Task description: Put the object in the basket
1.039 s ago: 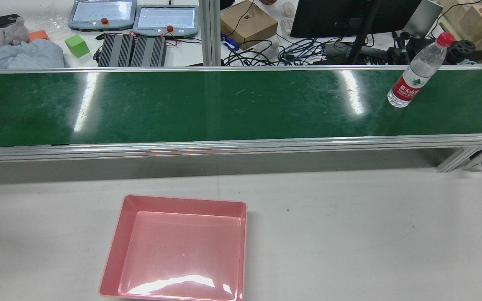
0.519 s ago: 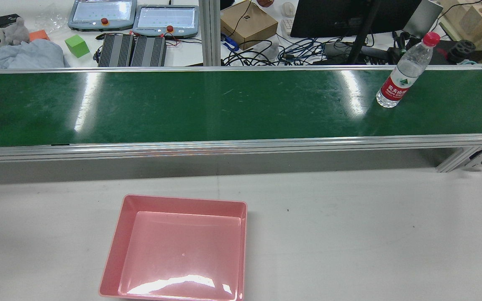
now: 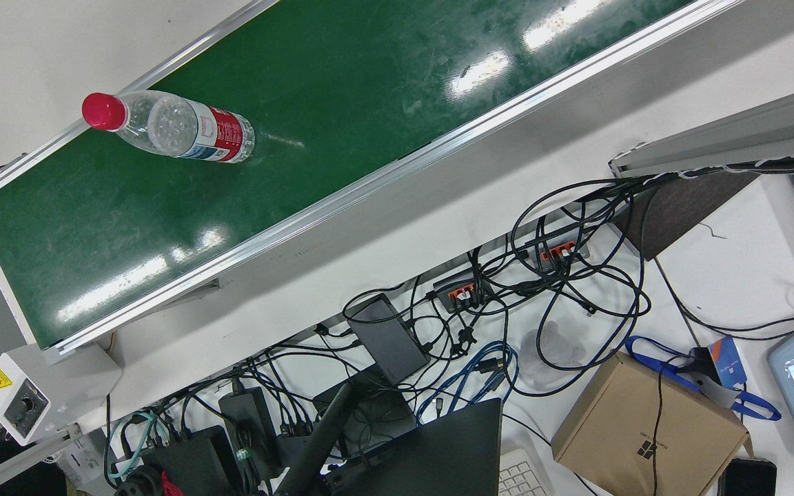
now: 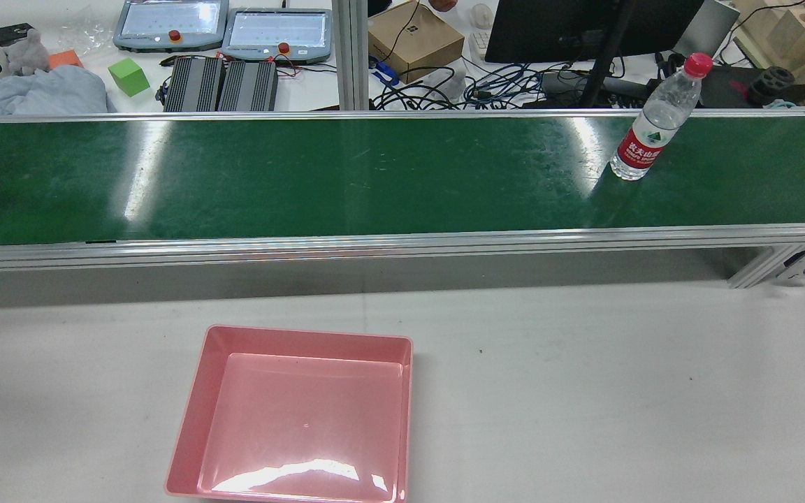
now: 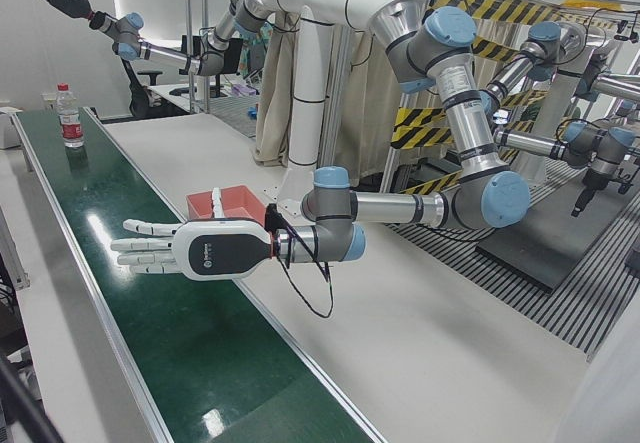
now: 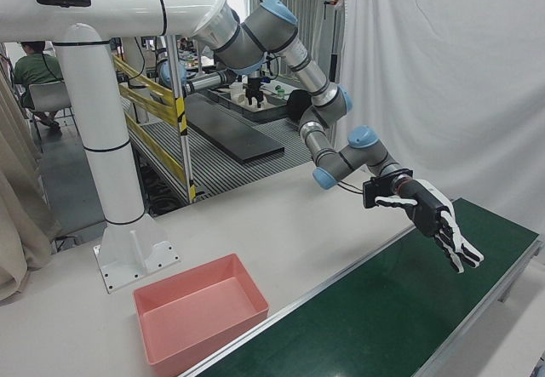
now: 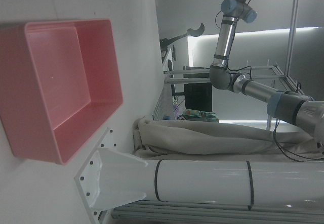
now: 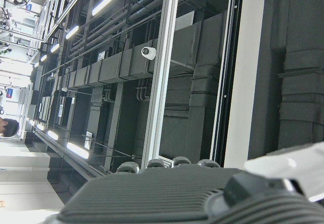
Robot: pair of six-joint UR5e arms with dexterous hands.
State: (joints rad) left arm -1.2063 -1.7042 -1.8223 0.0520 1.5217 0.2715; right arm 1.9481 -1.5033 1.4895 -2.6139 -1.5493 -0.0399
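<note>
The clear plastic water bottle (image 4: 643,136) with a red cap has ridden further along the scuffed green conveyor belt (image 4: 339,181), away from the right hand's (image 6: 434,219) end. It stands upright, well apart from the left hand (image 5: 190,250). Its red label carries white Chinese characters, too small to read. Both hands hover over the belt, fingers spread and holding nothing. The glossy pink rectangular plastic basket (image 4: 189,412) sits just behind the left hand.
</note>
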